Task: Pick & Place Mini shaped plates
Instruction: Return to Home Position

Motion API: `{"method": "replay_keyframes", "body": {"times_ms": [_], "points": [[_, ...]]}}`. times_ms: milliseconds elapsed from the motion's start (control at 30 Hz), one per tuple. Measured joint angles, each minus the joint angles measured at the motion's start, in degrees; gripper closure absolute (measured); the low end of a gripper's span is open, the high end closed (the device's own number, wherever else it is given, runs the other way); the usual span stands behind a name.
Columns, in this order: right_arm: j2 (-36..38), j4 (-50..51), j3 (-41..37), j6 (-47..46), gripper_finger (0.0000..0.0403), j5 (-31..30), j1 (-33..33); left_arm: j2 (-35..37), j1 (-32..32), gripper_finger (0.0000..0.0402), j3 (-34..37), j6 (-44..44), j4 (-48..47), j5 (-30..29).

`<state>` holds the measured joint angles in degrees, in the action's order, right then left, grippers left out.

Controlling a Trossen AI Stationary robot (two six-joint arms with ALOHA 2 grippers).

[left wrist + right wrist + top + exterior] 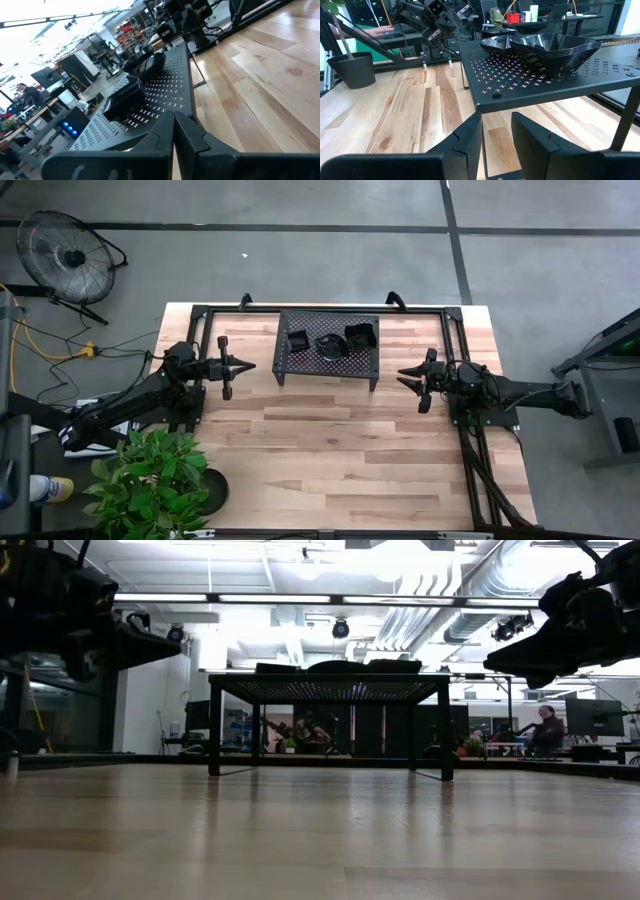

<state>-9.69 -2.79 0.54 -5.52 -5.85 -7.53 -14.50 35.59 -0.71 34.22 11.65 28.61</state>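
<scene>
The mini shaped plates sit on top of a black perforated rack point(328, 370) at the table's far middle. A square stack point(298, 340) is on its left, a leaf-shaped plate point(330, 347) in the middle, and another square stack point(359, 335) on its right. My left gripper point(250, 366) hovers level by the rack's left end, shut and empty; in its wrist view the fingers point(187, 137) meet. My right gripper point(402, 375) hovers level by the rack's right end, open, with nothing between its fingers point(470, 132). The right wrist view shows the nearest stack point(555, 50).
Bare wooden tabletop point(340, 450) stretches from the rack to the near edge. A potted plant point(150, 480) stands at the near left corner. A black frame point(455, 315) runs along the far and right sides. A fan point(65, 255) is on the floor. A person point(545, 730) sits in the room behind.
</scene>
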Motion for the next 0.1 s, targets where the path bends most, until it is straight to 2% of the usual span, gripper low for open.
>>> {"method": "replay_keyframes", "body": {"times_ms": [100], "points": [[0.0,-0.01,0.0,0.0,0.03,0.02,0.0,0.02,0.0,0.04,0.0,0.0,0.0,0.01]]}}
